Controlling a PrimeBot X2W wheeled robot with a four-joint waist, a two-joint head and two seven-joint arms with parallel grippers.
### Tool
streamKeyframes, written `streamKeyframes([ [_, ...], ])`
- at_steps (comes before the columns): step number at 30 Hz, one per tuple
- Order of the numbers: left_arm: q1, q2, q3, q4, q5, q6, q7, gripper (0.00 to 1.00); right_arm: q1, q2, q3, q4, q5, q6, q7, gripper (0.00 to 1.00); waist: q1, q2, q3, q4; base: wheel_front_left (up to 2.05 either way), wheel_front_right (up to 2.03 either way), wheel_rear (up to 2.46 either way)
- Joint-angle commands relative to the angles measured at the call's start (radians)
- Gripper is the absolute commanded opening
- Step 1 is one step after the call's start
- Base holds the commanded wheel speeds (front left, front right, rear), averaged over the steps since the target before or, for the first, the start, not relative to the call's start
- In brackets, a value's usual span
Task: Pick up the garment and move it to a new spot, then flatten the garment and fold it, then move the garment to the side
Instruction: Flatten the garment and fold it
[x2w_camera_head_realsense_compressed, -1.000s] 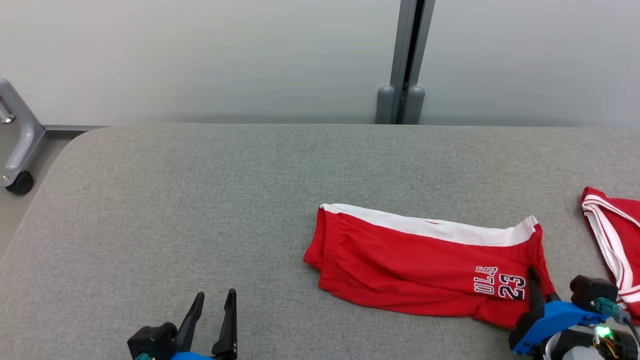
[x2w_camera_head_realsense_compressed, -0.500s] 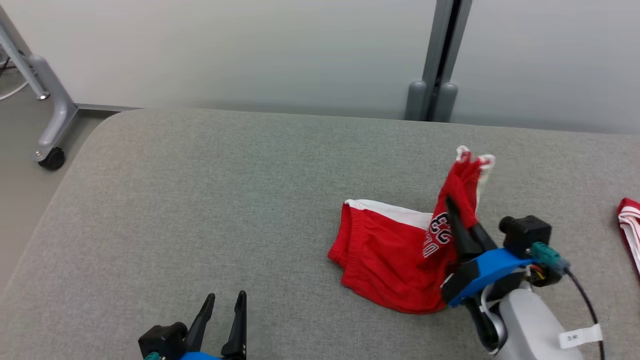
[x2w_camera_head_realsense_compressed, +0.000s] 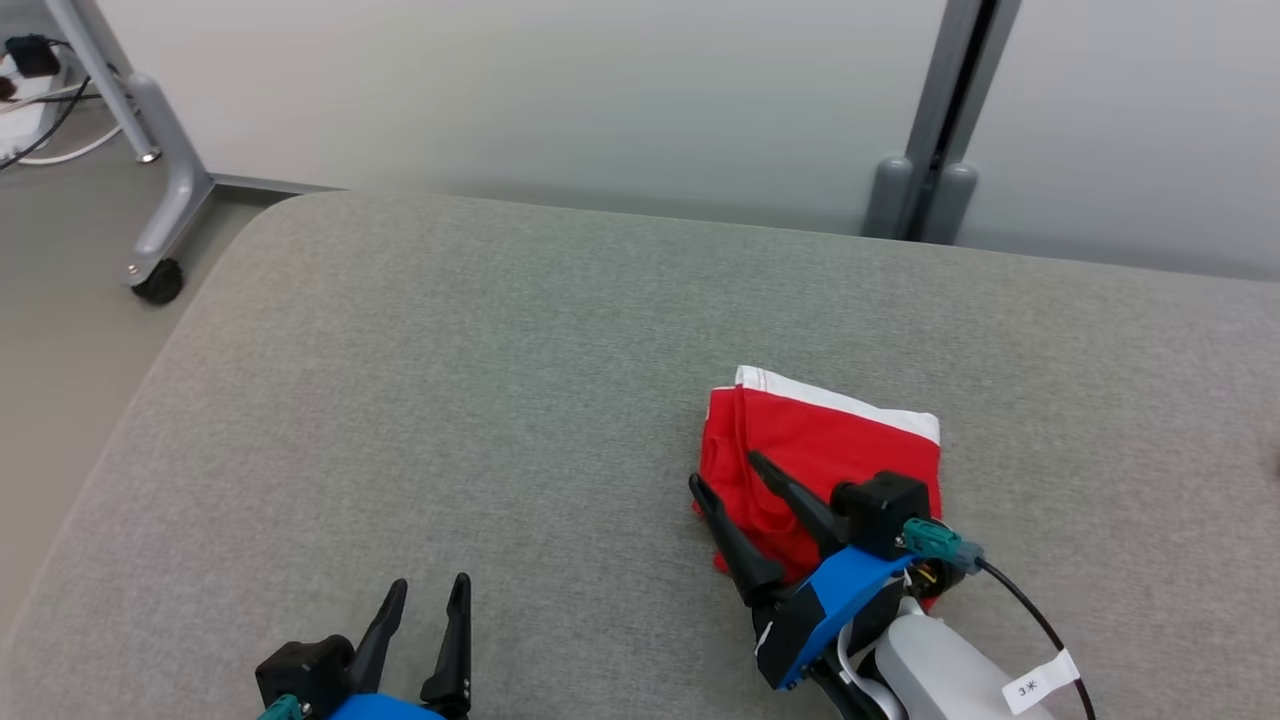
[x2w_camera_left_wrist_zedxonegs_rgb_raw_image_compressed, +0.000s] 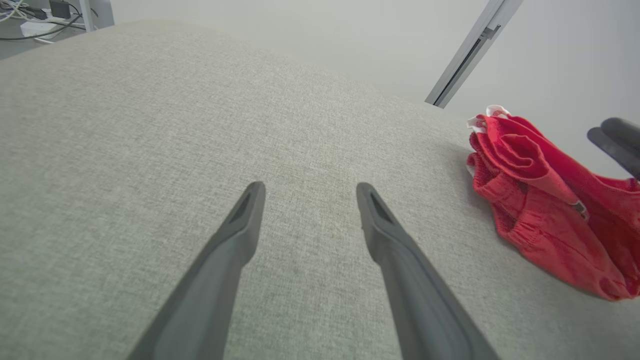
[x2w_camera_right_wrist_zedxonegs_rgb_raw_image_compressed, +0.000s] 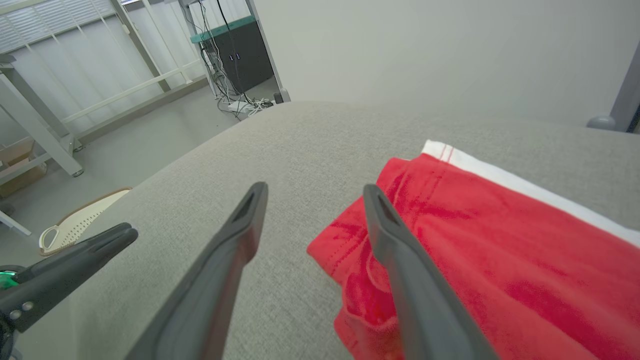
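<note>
The red cloth shorts with a white waistband (x2w_camera_head_realsense_compressed: 820, 450) lie doubled over into a compact, roughly square packet on the grey fabric-covered table (x2w_camera_head_realsense_compressed: 450, 380). They sit a little right of centre in the lower half of the head view, with the white band running along the packet's upper edge. At the right edge of the left wrist view the layers are stacked, with the rumpled hems bunched on the near side. That reads as a garment already folded, so the move to the side looks like the step that is left.

The right gripper (x2w_camera_head_realsense_compressed: 725, 470) sits at the packet's lower left corner, its two long dark fingers spread with nothing caught between them. In the right wrist view one finger lies over the red cloth and the other over bare grey surface, so the pair straddles the folded edge. The tips do not touch the cloth. The stance suits a hand working that edge — open, aligned with it, but raised well above the table.

The left gripper (x2w_camera_head_realsense_compressed: 431, 582) is at the lower left of the head view, fingers likewise apart. It is over bare table well apart from the shorts — held out of the way, probably because so small a packet needs only one arm. Any new grasp should take all the layers together, or the fold is likely to slip open.
</note>
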Motion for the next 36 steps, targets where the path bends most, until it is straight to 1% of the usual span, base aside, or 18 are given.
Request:
streamKeyframes([
  [1,-0.016,0.002,0.006,-0.006,0.012,0.003,-0.002,1.0,0.001,-0.005,-0.007,-0.016,0.0,0.0,-0.004,1.0,-0.0001,0.0,-0.007,-0.015,0.0,0.0,0.0],
  [6,-0.018,-0.002,0.037,-0.016,0.048,0.003,-0.002,1.0,0.048,-0.004,-0.079,-0.059,-0.053,0.0,-0.004,1.0,-0.0001,0.0,-0.02,-0.075,0.0,0.0,0.0],
  [11,-0.023,0.0,0.072,-0.03,0.108,0.003,-0.002,1.0,0.111,-0.004,-0.227,-0.101,-0.141,0.0,-0.004,1.0,-0.0001,0.0,-0.028,-0.131,0.0,0.0,0.0],
  [12,-0.023,0.0,0.072,-0.03,0.108,0.003,-0.002,1.0,0.111,-0.004,-0.227,-0.101,-0.141,0.0,-0.004,1.0,-0.0001,0.0,-0.028,-0.131,0.0,0.0,0.0],
  [13,-0.024,0.0,0.092,-0.037,0.143,0.003,-0.002,1.0,0.142,-0.004,-0.287,-0.113,-0.17,0.0,-0.004,1.0,-0.0001,0.0,-0.033,-0.149,0.0,0.0,0.0],
  [16,-0.008,-0.006,0.119,-0.046,0.192,0.003,-0.002,1.0,0.184,-0.003,-0.36,-0.13,-0.207,0.0,-0.004,1.0,-0.0001,0.0,-0.043,-0.174,0.0,0.0,0.0],
  [17,-0.008,-0.006,0.119,-0.046,0.192,0.003,-0.002,1.0,0.184,-0.003,-0.36,-0.13,-0.207,0.0,-0.004,1.0,-0.0001,0.0,-0.043,-0.174,0.0,0.0,0.0],
  [18,0.009,-0.011,0.132,-0.051,0.219,0.003,-0.002,1.0,0.217,-0.003,-0.398,-0.137,-0.22,0.0,-0.004,1.0,-0.0001,0.0,-0.052,-0.187,0.0,0.0,0.0],
  [19,0.009,-0.011,0.132,-0.051,0.219,0.003,-0.002,1.0,0.217,-0.003,-0.398,-0.137,-0.22,0.0,-0.004,1.0,-0.0001,0.0,-0.052,-0.187,0.0,0.0,0.0],
  [21,0.024,-0.015,0.145,-0.065,0.261,0.003,-0.002,1.0,0.247,-0.003,-0.428,-0.145,-0.229,0.0,-0.004,1.0,-0.0001,0.0,-0.059,-0.199,0.0,0.0,0.0],
  [22,0.049,-0.026,0.157,-0.076,0.288,0.003,-0.002,1.0,0.276,-0.003,-0.451,-0.152,-0.232,0.0,-0.004,1.0,-0.0001,0.0,-0.065,-0.207,0.0,0.0,0.0],
  [24,0.071,-0.036,0.165,-0.086,0.309,0.003,-0.002,1.0,0.307,-0.003,-0.463,-0.154,-0.226,0.0,-0.004,1.0,-0.0001,0.0,-0.069,-0.212,0.0,0.0,0.0],
  [31,0.104,-0.059,0.181,-0.104,0.341,0.003,-0.002,1.0,0.343,-0.003,-0.466,-0.161,-0.211,0.0,-0.004,1.0,-0.0001,0.0,-0.076,-0.223,0.0,0.0,0.0],
  [36,0.083,-0.066,0.174,-0.105,0.348,0.003,-0.002,1.0,0.323,-0.003,-0.47,-0.163,-0.214,0.0,-0.004,1.0,-0.0001,0.0,-0.073,-0.22,0.0,0.0,0.0],
])
